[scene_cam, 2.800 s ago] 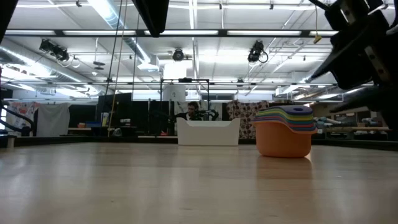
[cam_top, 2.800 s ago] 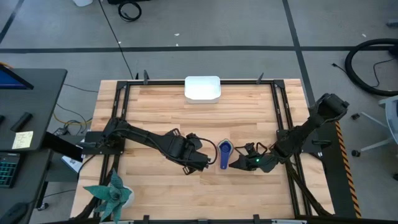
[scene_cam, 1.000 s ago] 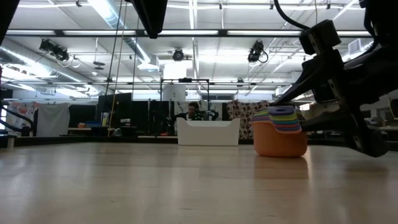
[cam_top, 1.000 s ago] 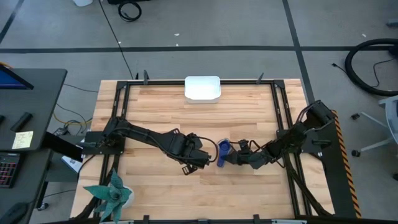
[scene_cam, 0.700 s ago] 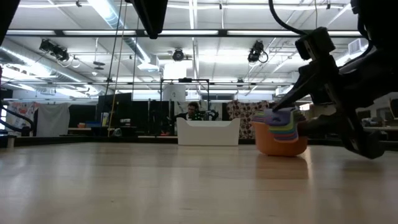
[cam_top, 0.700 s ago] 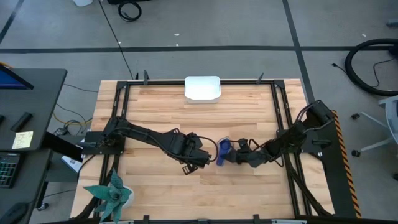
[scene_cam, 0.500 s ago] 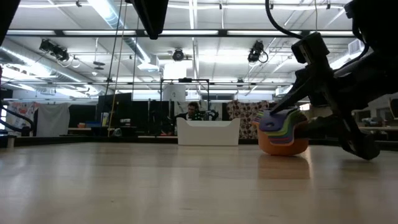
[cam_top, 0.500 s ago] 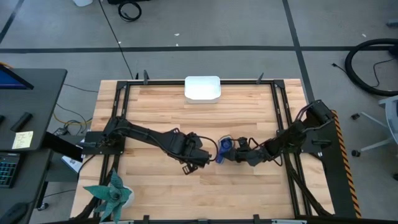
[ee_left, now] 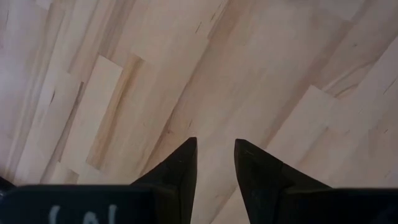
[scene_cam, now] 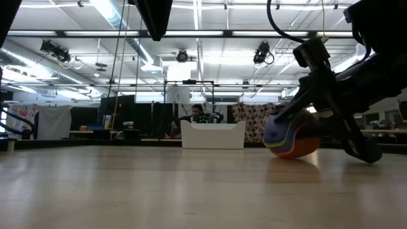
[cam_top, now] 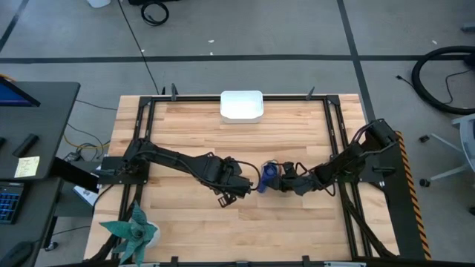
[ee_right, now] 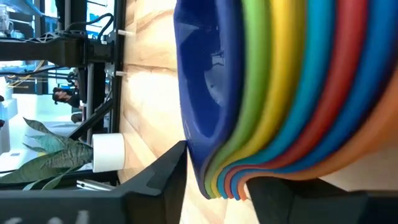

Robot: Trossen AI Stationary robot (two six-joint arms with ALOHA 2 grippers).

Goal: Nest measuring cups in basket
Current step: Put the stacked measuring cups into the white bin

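The measuring cups (cam_top: 269, 173) are nested in one stack, dark blue innermost and orange outermost. The stack is tipped over, its mouth turned toward the table's left; it also shows in the low view (scene_cam: 287, 138). My right gripper (ee_right: 214, 169) is shut on the stack's handles; it also shows in the high view (cam_top: 280, 181). My left gripper (cam_top: 242, 188) hangs a short way left of the stack, over bare wood, its fingers (ee_left: 186, 155) slightly open and empty. The white basket (cam_top: 242, 105) stands at the middle of the far edge. My right gripper pinches the stacked flat handles (ee_right: 227, 185) between its two fingers, all layers together. The fingers come about level from the table's right side. The stack is tilted onto its side with the orange bottom (scene_cam: 297, 151) low at the table; whether it rests there I cannot tell.
A green plant figure (cam_top: 133, 231) stands at the near left corner. Black rails (cam_top: 146, 133) run along the table's left and right sides. Bare wood lies between the cups and the basket.
My right gripper has closed in on the stack from the right, taken its handles, moved a little toward the table's left and turned. The stack has tipped from upright onto its side, its mouth now facing left.
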